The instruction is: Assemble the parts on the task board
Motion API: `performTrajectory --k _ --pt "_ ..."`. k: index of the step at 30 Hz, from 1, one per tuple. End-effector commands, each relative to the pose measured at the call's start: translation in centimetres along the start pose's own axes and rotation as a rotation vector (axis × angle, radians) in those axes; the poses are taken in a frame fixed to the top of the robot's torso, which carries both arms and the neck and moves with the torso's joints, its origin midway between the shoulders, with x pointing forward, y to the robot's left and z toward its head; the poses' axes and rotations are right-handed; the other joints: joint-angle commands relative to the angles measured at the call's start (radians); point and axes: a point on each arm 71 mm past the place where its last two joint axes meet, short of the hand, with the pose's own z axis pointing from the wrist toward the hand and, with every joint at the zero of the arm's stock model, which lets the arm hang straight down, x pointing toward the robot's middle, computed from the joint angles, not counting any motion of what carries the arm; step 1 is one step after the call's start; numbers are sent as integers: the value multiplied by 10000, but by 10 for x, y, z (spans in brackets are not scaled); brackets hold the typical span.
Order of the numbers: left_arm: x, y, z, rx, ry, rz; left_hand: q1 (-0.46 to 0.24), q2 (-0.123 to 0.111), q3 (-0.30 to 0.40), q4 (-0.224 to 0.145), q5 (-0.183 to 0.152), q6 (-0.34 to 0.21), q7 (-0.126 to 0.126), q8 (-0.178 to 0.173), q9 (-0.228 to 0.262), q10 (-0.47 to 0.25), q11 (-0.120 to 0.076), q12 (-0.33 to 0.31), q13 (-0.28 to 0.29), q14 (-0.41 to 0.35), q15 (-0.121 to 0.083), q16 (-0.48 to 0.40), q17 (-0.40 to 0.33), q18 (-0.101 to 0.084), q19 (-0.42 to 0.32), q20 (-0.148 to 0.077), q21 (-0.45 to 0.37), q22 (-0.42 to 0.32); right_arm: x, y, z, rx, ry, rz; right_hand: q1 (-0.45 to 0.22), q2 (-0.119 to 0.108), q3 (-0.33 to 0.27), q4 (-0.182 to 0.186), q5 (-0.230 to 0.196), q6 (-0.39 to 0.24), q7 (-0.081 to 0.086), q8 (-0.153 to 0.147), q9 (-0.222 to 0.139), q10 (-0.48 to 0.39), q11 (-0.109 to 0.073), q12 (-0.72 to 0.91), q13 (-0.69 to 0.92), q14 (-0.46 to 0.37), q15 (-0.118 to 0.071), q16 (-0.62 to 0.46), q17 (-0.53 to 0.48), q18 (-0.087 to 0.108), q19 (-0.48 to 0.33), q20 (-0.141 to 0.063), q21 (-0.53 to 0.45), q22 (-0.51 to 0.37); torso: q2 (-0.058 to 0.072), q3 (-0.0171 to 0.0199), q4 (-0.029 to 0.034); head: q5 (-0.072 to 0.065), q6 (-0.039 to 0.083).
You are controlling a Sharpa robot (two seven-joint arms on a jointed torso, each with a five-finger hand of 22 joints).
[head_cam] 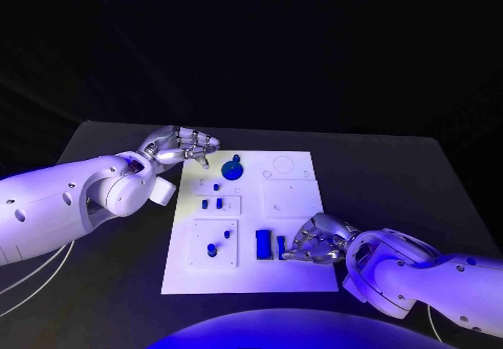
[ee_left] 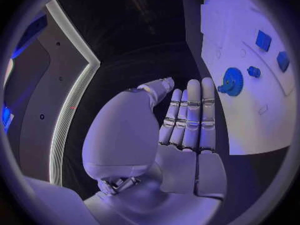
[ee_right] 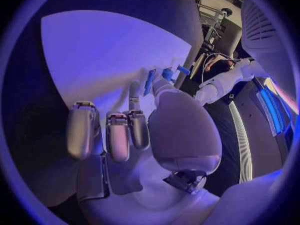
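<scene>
The white task board (head_cam: 251, 273) lies in the middle of the black table. A blue gear (head_cam: 232, 171) sits near its far left corner, with small blue parts (head_cam: 217, 187) set in the left column below it. My left hand (head_cam: 180, 147) hovers off that far left corner, fingers straight and together, holding nothing; in the left wrist view the left hand (ee_left: 187, 120) faces the gear (ee_left: 232, 81). My right hand (head_cam: 315, 238) is at the board's near right, its other fingers curled in. Thumb and a finger hover closed above a narrow blue bar (head_cam: 281, 246), the bar (ee_right: 150, 81) beside a wider blue block (head_cam: 263, 245).
Two blue square parts (ee_left: 263, 40) and a small blue peg (ee_left: 253, 71) sit on the board (ee_left: 250, 120) on the near side of the gear. Round outlines mark the board's far right (head_cam: 283, 163). Black table (head_cam: 398, 182) surrounds the board on all sides.
</scene>
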Motion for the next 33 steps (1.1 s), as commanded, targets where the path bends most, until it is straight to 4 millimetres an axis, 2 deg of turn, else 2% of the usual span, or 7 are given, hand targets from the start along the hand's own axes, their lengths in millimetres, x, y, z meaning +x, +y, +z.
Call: performTrajectory --k 1,7,22,30,31,32,33 --pt "1 -2 0 181 -48 -128 -22 63 -41 13 38 -17 22 23 -14 -67 1 56 6 -65 -12 -2 -17 133 -53 31 -32 -18 -4 8 -2 -854 73 654 196 157 -743 9 1217 -547 282 -250 -65 -91 234 -2276 950 490 157 -913 278 432 -757 159 -2711 1208 -29 -16 -12 18 117" --pt "-2 -3 -1 407 -451 -677 -104 71 -54 77 32 -60 20 10 -27 7 -7 139 21 -85 -8 4 -23 130 -72 44 -79 -45 -36 16 2 -2079 -1005 2149 1380 752 -1676 2 1449 -1569 654 -412 19 -2454 588 -8006 -2621 -862 459 -4497 -4249 1283 -2759 471 -8904 -1214 -130 -79 -51 20 380" --pt "-17 10 16 862 -2370 -1609 -266 48 168 227 39 -55 -118 61 -44 912 -187 482 -12 -357 -106 -566 -324 127 -270 0 -566 -322 -147 -9 75 -3429 -3698 5817 3425 558 964 -7 1082 -1495 1468 -2028 -1767 -3133 1499 -13330 -9537 -3749 1629 -11805 -8531 1254 -4721 1603 -12291 -4894 -493 -155 -66 -146 1600" --pt "-19 16 36 1346 -2760 -2044 -549 -139 912 264 5 -645 -44 152 13 1061 338 -1746 -78 -1584 753 -6306 -2035 142 -1906 1179 -5346 -3137 -176 -15 108 -4012 -4361 5874 2920 99 2284 -257 1067 -1843 1722 -2692 -2499 -3786 1916 -13831 -11625 -4208 2065 -13426 -9594 1285 -5406 2085 -12286 -6773 -530 -19 37 -158 2088" --pt "-15 19 34 688 -2358 -1617 -4571 1921 -5272 -648 -1929 -8953 -2068 -2775 -2131 -8596 -1555 -3756 -715 -9700 -807 -10725 -3277 -1704 -8309 -1698 -9439 -5040 -174 -22 103 -2929 -4672 5244 -1505 1942 -1061 -2911 -872 -11075 -360 -3408 -6323 -7002 355 -14484 -13073 -7292 895 -15519 -13080 -532 -14643 -197 -12906 -13077 -512 -110 -18 -175 1927" --pt "-15 19 34 690 -2367 -1617 -4753 1921 -5272 -648 -1929 -8953 -2068 -2775 -2131 -8596 -1555 -3756 -715 -9700 -807 -10725 -3277 -1704 -8309 -1698 -9439 -5040 -174 -22 103 -2936 -4677 5271 -1688 1942 -1061 -2911 -872 -11075 -360 -3408 -6323 -7174 355 -14484 -13073 -7443 895 -15519 -13080 -532 -14643 -197 -12906 -13077 -522 -104 -19 -173 1932" --pt "-14 19 34 692 -2386 -1616 -5077 1921 -5272 -648 -1929 -8953 -2068 -2775 -2131 -8596 -1555 -3756 -715 -9700 -807 -10725 -3277 -1704 -8309 -1698 -9439 -5040 -173 -21 103 -2952 -4687 5325 -2058 1942 -1061 -2911 -872 -11075 -360 -3408 -6323 -7441 355 -14484 -13073 -14629 895 -15519 -13080 -532 -14643 -197 -12906 -13077 -543 -90 -21 -170 1942"
